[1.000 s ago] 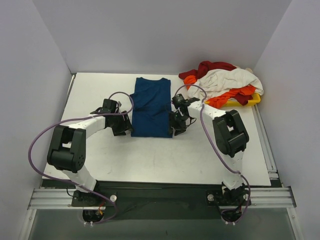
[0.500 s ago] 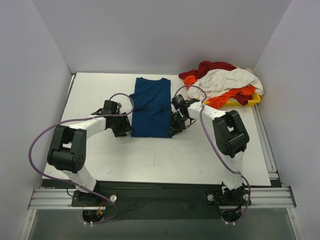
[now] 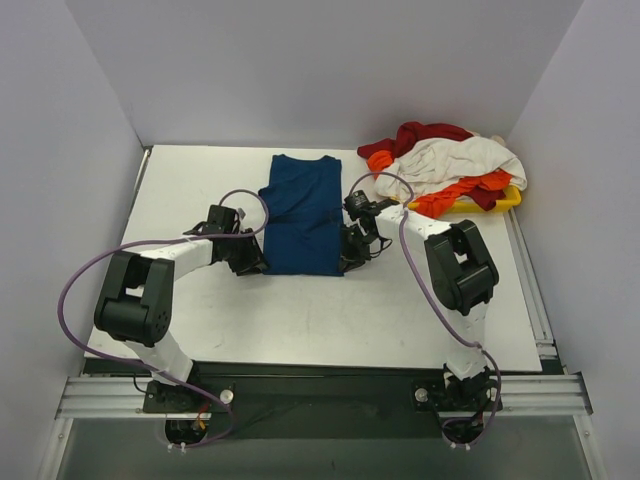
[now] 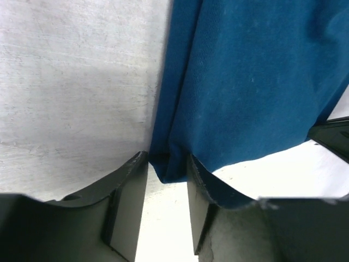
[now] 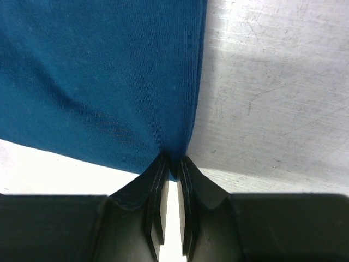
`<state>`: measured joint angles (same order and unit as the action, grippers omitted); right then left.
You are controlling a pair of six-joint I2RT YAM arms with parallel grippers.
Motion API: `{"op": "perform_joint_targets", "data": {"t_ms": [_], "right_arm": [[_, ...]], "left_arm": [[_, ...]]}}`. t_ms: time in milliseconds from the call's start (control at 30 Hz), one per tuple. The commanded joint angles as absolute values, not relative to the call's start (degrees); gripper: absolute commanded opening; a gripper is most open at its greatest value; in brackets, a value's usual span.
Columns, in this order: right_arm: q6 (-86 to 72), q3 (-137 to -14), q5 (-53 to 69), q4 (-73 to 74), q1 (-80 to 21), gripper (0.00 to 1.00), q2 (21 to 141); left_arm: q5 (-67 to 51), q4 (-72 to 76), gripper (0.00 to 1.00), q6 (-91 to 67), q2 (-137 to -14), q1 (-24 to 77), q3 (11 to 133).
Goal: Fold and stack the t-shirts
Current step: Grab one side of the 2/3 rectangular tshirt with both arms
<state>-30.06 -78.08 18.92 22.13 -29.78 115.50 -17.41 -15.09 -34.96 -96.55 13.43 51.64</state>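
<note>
The dark blue t-shirt (image 3: 302, 212) lies flat on the white table, folded into a long strip, print hidden. My left gripper (image 3: 250, 262) is at its near left corner. In the left wrist view (image 4: 167, 164) the jaws stand apart with the shirt's folded corner (image 4: 245, 82) between their tips, and the right finger lies on top of the cloth. My right gripper (image 3: 350, 258) is at the near right corner. In the right wrist view (image 5: 173, 161) the jaws are closing on the shirt's edge (image 5: 98, 82). Dark red, white and orange t-shirts (image 3: 445, 160) lie heaped at the back right.
The heap rests on a yellow tray (image 3: 510, 198) at the table's right edge. Grey walls close in the back and both sides. Both arms' purple cables loop over the table beside the shirt.
The left gripper has partly closed at the shirt's near left corner. The right gripper has edged in and is closing on the near right corner. The shirt lies as before.
</note>
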Motion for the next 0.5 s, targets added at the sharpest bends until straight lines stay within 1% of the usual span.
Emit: {"op": "perform_joint_targets", "data": {"t_ms": [0,100,133,200,233,267,300,333,467], "right_arm": [[-30.6,-77.2,19.3,23.2,-30.3,0.13,113.7],[-30.7,-77.2,19.3,23.1,-30.4,0.11,113.6],[-30.8,-77.2,19.3,23.1,-30.4,0.1,113.5],[-30.8,-77.1,19.2,23.0,-30.5,0.06,113.4],[-30.8,-77.0,19.2,23.0,-30.5,0.04,113.3],[-30.8,-76.9,19.2,23.0,-30.5,0.0,112.9],[-30.9,-76.7,19.0,23.0,-30.5,0.0,112.8],[-31.0,-76.5,19.0,23.1,-30.5,0.0,112.5],[-31.6,-75.0,18.7,23.1,-30.4,0.0,110.5]], "left_arm": [[-18.5,-13.4,0.44,-35.7,-97.6,14.1,50.1],[-18.0,-13.3,0.34,-35.6,-97.9,14.1,49.6],[-18.2,-12.8,0.27,-35.6,-98.2,14.1,49.3],[-18.4,-12.4,0.19,-35.7,-98.4,14.1,49.0],[-18.5,-12.2,0.14,-35.7,-98.8,14.1,49.1],[-18.5,-12.3,0.06,-35.6,-98.9,14.1,49.1],[-18.4,-12.5,0.02,-35.6,-98.9,14.1,49.1],[-17.8,-12.8,0.0,-35.5,-98.4,14.1,49.2],[-15.6,-14.4,0.0,-34.5,-95.7,14.1,49.0]]}}
